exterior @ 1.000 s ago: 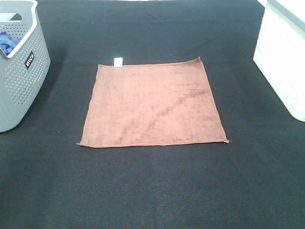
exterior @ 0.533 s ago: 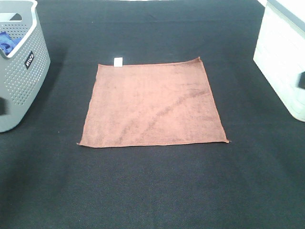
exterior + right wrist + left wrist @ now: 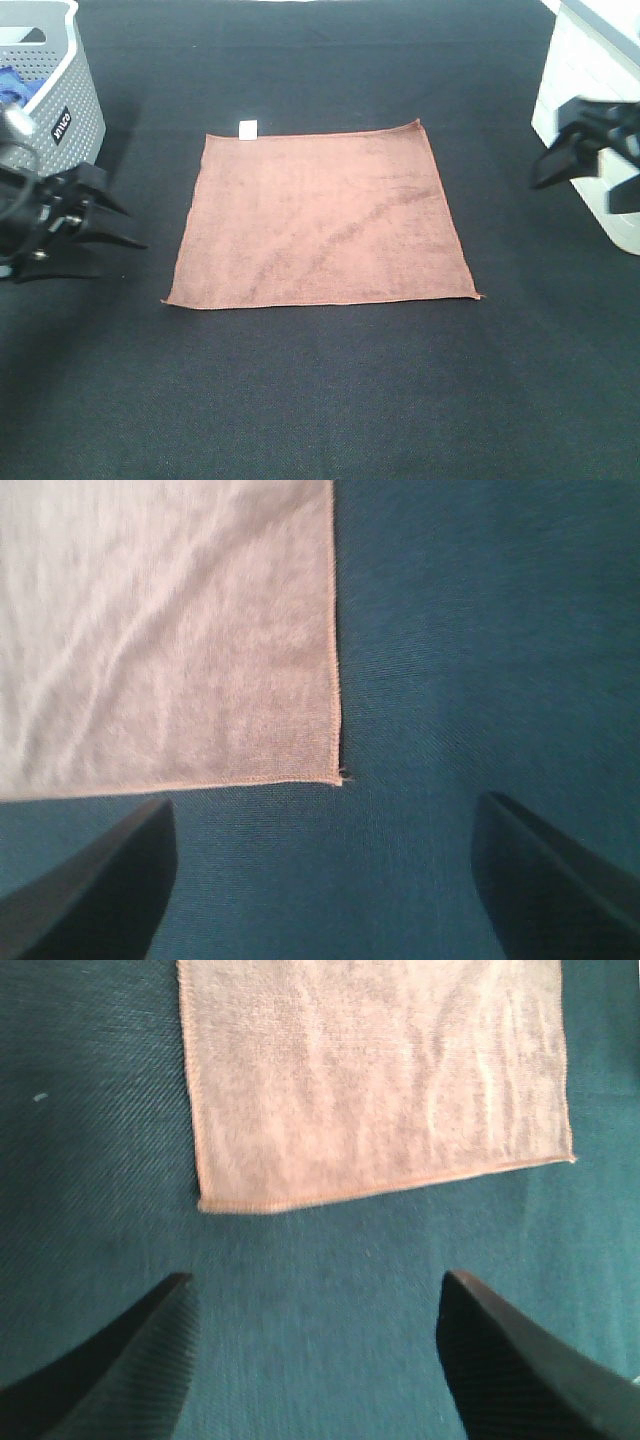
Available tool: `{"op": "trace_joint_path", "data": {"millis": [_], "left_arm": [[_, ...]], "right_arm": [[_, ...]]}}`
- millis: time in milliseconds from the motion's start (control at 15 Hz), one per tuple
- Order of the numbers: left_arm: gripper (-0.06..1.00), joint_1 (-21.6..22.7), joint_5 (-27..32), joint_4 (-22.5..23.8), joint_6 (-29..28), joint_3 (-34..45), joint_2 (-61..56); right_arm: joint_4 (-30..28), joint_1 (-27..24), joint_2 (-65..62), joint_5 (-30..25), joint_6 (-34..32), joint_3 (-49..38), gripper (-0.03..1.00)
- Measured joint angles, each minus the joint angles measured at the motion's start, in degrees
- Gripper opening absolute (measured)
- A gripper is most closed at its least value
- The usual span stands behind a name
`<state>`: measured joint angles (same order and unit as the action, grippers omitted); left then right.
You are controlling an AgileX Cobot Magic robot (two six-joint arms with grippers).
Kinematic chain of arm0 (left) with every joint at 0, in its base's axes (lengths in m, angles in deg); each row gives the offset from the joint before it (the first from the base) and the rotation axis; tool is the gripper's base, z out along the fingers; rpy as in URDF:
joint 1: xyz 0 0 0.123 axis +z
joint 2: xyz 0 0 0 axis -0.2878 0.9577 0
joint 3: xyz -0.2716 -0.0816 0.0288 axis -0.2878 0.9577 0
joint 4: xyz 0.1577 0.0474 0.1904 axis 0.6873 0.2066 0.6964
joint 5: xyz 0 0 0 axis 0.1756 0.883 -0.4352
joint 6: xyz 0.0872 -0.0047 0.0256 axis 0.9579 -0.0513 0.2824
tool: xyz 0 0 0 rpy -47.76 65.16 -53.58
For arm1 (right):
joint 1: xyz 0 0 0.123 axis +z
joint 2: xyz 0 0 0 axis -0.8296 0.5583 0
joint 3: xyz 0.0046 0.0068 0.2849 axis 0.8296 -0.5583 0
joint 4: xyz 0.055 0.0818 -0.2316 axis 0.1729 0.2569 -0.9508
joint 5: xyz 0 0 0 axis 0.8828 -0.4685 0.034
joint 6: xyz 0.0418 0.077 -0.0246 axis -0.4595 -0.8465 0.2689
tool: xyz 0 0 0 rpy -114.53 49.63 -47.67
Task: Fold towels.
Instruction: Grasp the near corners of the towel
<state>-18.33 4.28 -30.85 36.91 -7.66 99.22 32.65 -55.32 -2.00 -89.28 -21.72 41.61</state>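
The brown towel [image 3: 320,215] lies flat and spread out in the middle of the black table cover [image 3: 320,400]. It is one square layer, with no fold in it. A little white tag [image 3: 248,128] sticks out at its far left corner.

The left gripper [image 3: 317,1285] is out to the left of the towel, close to the near left corner but not touching it. Its two black fingers [image 3: 130,1360] are spread wide apart and hold nothing (only bare table cover shows between them). Just behind it stands a grey basket [image 3: 60,110] full of small holes, with some blue cloth [image 3: 12,85] inside.

The right gripper [image 3: 325,815] is on the right side, well apart from the towel, in front of a white box [image 3: 590,90]. Its fingers are wide apart too, and they hold nothing. From its own camera the towel's near right corner shows just past the fingers, with a tiny loose thread [image 3: 343,773] at the tip.
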Motion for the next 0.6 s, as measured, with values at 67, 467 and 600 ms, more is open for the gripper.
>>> {"op": "trace_joint_path", "data": {"millis": [67,467,600], "left_arm": [[0.65,-0.1,-0.1,-0.3,0.3,-1.1,2.2],[0.69,-6.0,-8.4,-0.3,0.9,-6.0,10.4],[0.69,-6.0,-10.4,-0.2,0.9,-6.2,10.4]], "right_arm": [[0.9,-0.1,2.9,-0.2,2.1,0.6,0.76],[4.4,-0.2,18.5,-3.5,10.1,8.8,0.76],[4.6,-0.2,20.7,-4.2,10.8,10.7,0.76]]}}
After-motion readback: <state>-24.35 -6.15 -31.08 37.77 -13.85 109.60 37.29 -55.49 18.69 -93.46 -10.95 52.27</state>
